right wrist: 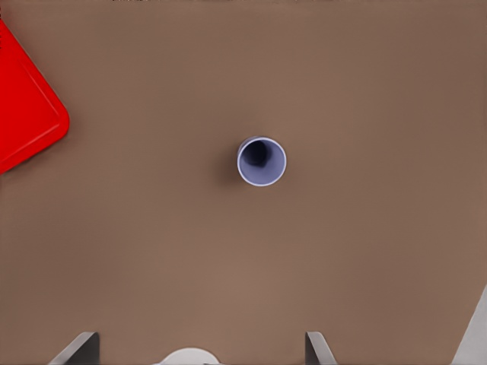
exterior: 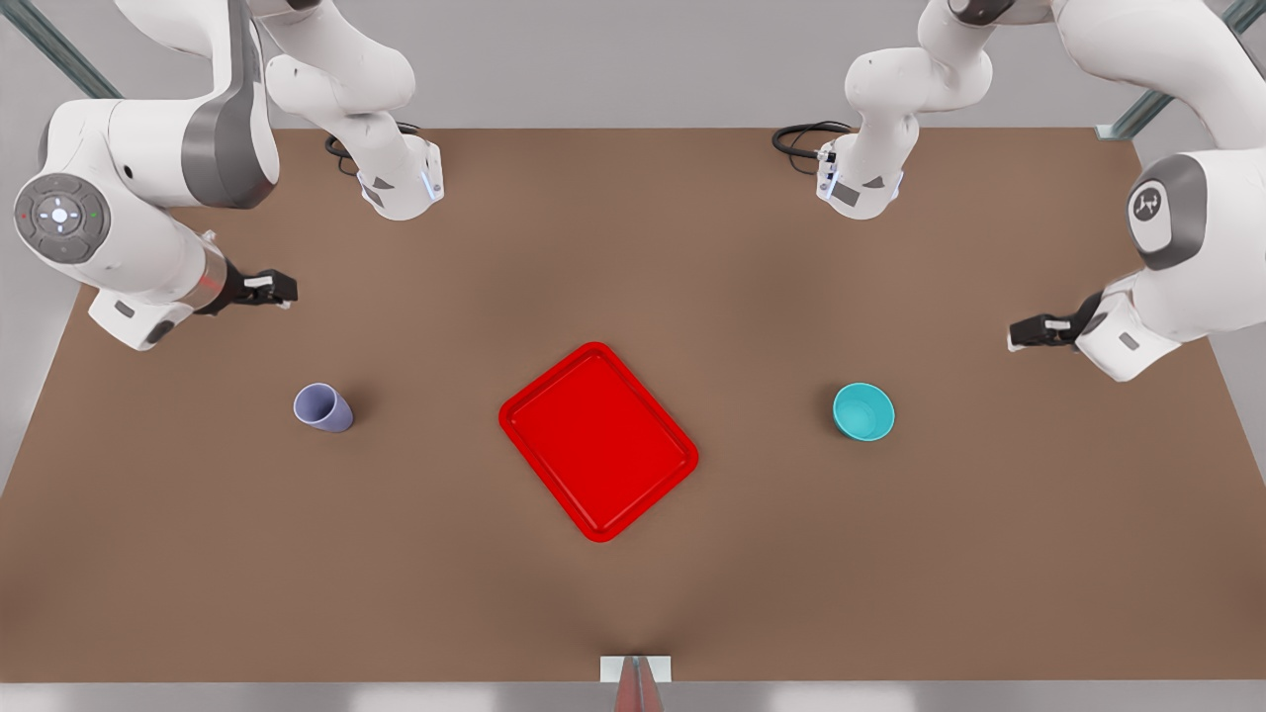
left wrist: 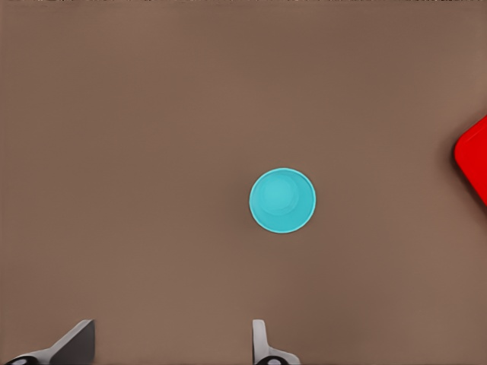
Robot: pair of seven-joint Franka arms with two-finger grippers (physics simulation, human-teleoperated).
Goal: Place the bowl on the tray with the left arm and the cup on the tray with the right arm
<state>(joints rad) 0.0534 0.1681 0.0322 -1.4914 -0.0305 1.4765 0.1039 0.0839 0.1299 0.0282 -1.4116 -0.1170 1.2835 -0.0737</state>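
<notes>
Nothing is placed yet; the red tray lies bare mid-desk; the teal bowl stands well apart on the front view's right, the lavender cup on its left; the left gripper hovers above the bowl, jaws wide open and empty; the right gripper likewise above the cup; both grasps remain.

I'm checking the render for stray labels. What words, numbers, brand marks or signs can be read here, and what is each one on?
No readable words or numbers anywhere.
The round emblem on the arm at the front view's right: a logo, too small to read.
The button pad on the arm at the front view's left: symbols only.
The bowl, cup and tray: unmarked.
</notes>
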